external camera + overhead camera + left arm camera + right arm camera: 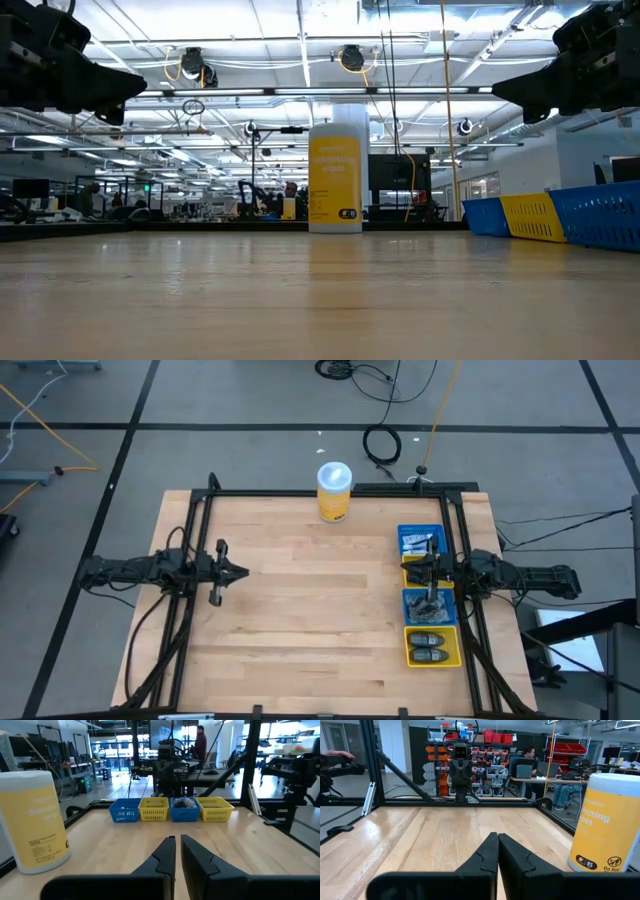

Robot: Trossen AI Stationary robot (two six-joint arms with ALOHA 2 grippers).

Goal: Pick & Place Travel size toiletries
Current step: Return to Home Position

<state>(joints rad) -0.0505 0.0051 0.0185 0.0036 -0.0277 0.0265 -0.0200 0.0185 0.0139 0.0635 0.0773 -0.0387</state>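
The toiletries lie in a row of small baskets along the table's right side. White-silver tubes (419,543) fill the far blue basket (402,532). Grey pieces (430,609) (184,803) sit in the nearer blue basket, and dark oblong pieces (431,646) in the nearest yellow basket (409,650). My right gripper (406,568) (497,851) hovers shut above the row, over a yellow basket that its arm mostly hides, fingers pointing at the table's left. My left gripper (241,571) (177,854) hangs shut above the table's left half, pointing right. Neither touches anything.
A tall yellow canister with a white lid (334,491) (335,175) (33,820) (604,822) stands upright at the middle of the far edge. A black frame (300,492) runs along the far, left and right edges. Bare wood (320,610) lies between the arms.
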